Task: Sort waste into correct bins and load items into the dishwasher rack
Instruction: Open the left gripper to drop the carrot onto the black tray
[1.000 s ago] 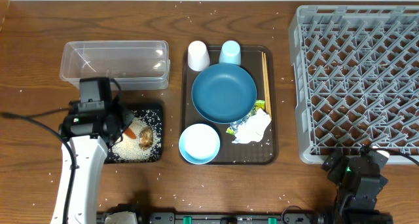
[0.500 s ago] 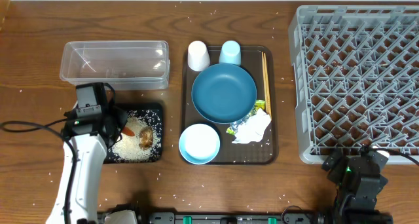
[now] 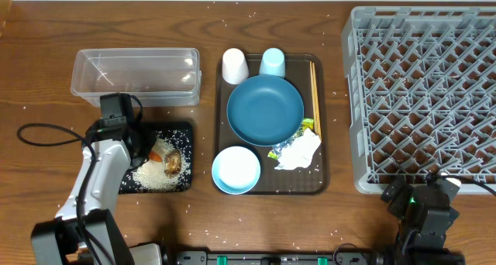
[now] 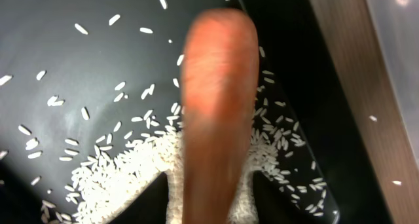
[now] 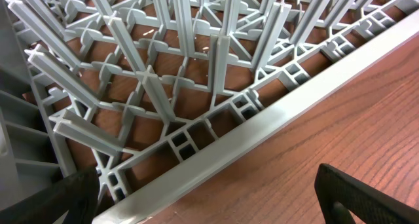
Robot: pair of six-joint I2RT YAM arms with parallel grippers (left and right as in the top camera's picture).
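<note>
The grey dishwasher rack (image 3: 422,94) fills the right of the table (image 3: 46,56), its right edge cut off in the overhead view. The right wrist view shows only the rack's near corner. The right gripper (image 5: 209,207) hangs just outside that corner with its dark fingers (image 5: 366,198) spread wide and nothing between them.

On the brown serving tray (image 3: 310,185) lie:
- the dark-blue plate (image 3: 265,108) in the middle
- the white bowl (image 3: 235,170) with a pale-blue rim at its near left
- the white cup (image 3: 235,65) and light-blue cup (image 3: 272,62), side by side at the far edge
- the chopsticks (image 3: 315,91) along the right side
- a crumpled white napkin (image 3: 298,153), partly covering a green-yellow packet (image 3: 308,127)

To the left, the clear plastic tub (image 3: 136,75) sits behind the black tray (image 3: 184,132). That tray holds rice (image 3: 155,176), a brown food lump (image 3: 172,164) and the orange carrot (image 3: 156,152).

The left gripper (image 3: 145,146) hangs over the black tray's left end, dark against dark. In the left wrist view the carrot (image 4: 213,112) fills the centre, blurred, above the rice (image 4: 124,175). I cannot tell whether the jaws grip it.

Since a second ago the left arm (image 3: 97,180) has swung to lean leftwards, and its cable (image 3: 46,129) now loops higher. The carrot has barely shifted, and the rest is unchanged.
</note>
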